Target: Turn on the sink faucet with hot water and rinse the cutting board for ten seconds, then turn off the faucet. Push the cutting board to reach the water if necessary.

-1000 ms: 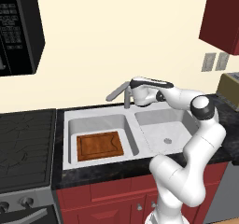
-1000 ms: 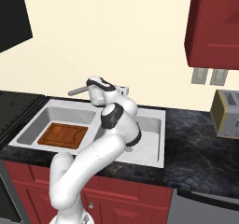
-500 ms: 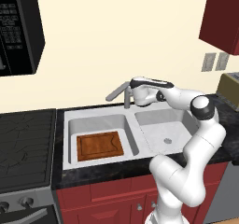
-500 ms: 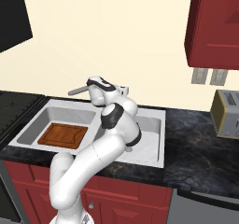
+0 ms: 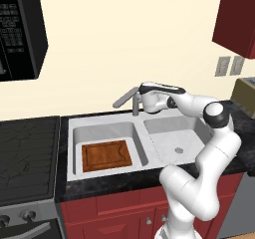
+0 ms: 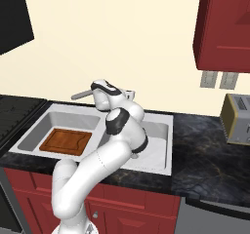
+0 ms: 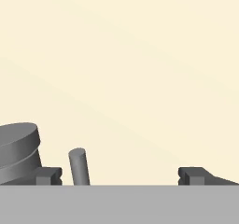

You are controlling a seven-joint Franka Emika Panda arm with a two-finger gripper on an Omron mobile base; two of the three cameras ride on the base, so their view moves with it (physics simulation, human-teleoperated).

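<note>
Your tool point(image 7: 119, 176) is spread wide, its two dark blocky tips standing far apart with nothing clamped between them. In the hand view a short grey cylindrical lever point(image 7: 79, 166) rises just inside the tip at 7 o'clock, and a round grey cap sits at 8 o'clock against the plain cream wall point(image 7: 140, 55). From the left base view, you have the hand up beside the square post of the sink faucet point(image 5: 130, 98), whose brushed-metal spout angles down and out toward 8 o'clock over the deep basin. The cutting board point(image 5: 106, 155) lies flat on that basin's floor: reddish-brown wood grain with a darker groove round its rim. The white-grey sink point(image 5: 144, 148) is set in a black speckled surface point(image 5: 107, 180).
</note>
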